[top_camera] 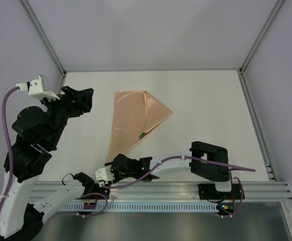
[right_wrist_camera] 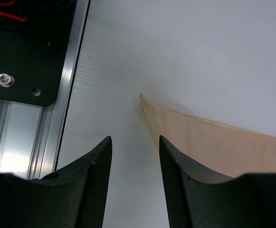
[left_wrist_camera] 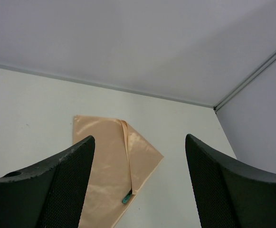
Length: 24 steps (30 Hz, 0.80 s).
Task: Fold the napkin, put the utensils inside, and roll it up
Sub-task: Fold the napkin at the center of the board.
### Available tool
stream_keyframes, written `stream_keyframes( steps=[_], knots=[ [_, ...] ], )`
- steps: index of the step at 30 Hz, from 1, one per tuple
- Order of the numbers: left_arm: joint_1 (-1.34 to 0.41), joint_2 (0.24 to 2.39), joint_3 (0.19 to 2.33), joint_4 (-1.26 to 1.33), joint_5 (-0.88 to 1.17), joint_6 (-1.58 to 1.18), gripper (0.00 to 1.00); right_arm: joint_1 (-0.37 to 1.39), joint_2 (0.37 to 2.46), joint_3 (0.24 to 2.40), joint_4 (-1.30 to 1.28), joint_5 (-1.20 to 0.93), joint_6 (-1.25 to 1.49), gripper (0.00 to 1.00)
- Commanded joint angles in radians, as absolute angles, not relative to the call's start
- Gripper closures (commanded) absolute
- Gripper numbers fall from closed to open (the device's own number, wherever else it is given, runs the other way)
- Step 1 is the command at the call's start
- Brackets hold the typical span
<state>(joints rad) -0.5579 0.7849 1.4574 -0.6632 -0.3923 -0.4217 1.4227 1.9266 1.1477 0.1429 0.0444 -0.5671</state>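
- Napkin (top_camera: 130,120): looks thin, soft and light, likely slippery; it lies part-folded left of the bench (top_camera: 211,100) centre.
- I would pinch its pointed corner at 7 o'clock.
- Right gripper (right_wrist_camera: 134,138) half-open, empty, near that corner; left gripper (left_wrist_camera: 138,138) wide open, empty, at 9 o'clock.

Napkin (top_camera: 135,120) flat on table (top_camera: 211,100), left of centre; its right part folded over onto itself. Left gripper (top_camera: 81,99) just left of napkin's far half, apart from it. Right gripper (top_camera: 116,168) at napkin's near corner, beside front rail (top_camera: 186,187); corner lies ahead of gap between fingers (right_wrist_camera: 92,190).
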Motion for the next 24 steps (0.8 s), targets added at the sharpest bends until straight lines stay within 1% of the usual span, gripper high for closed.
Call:
stream_keyframes(
  steps=[1,15,24],
  knots=[
    [-0.557,0.775,1.444,-0.632,-0.416,-0.442,0.18,1.433,1.959,1.166,0.212,0.081,-0.604,0.5],
    [-0.557,0.772,1.416,-0.624,-0.449,-0.436,0.18,1.434,2.037,1.164,0.337,0.155,-0.666,0.5],
    [-0.557,0.772,1.411,-0.624,-0.457,-0.423,0.18,1.436,2.071,1.193,0.334,0.149,-0.666,0.5]
  ],
)
